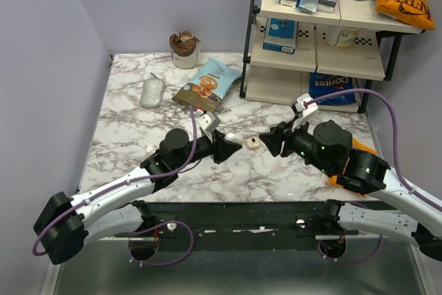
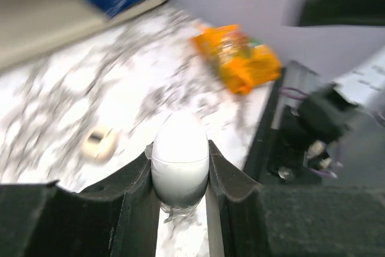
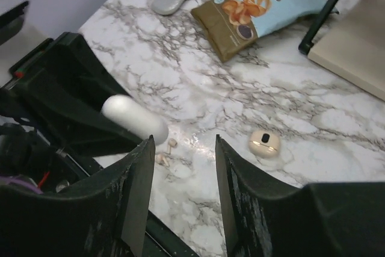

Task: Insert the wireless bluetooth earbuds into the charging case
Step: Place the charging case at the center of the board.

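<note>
Where it all sits: white-and-grey marbled tabletop, lilac walls behind and to the left.
Rack: cream shelf unit on a black frame, far right corner, boxes and packets on its boards.
Arms: black-and-white left arm reaches in from lower left; matching right arm from lower right. Tips face each other near table centre, apart.
Bags: blue-and-brown foil snack bag flat to the left of the rack; crumpled orange packet partly under the right arm.
Oval: grey oval object, far left, beside the snack bag.
Claws: left gripper pinching the case between both black fingers; right gripper spread, only bare marble between its fingers.
Case: smooth white pebble-shaped plastic charging case, seam across it, rounded end poking past the left fingertips toward the right gripper.
Small piece: rounded cream piece with a dark mark, on the marble between the two claws.
Buds: pair of tiny whitish rounded plastic earbuds, lying close together on the marble under the case's free end.
</note>
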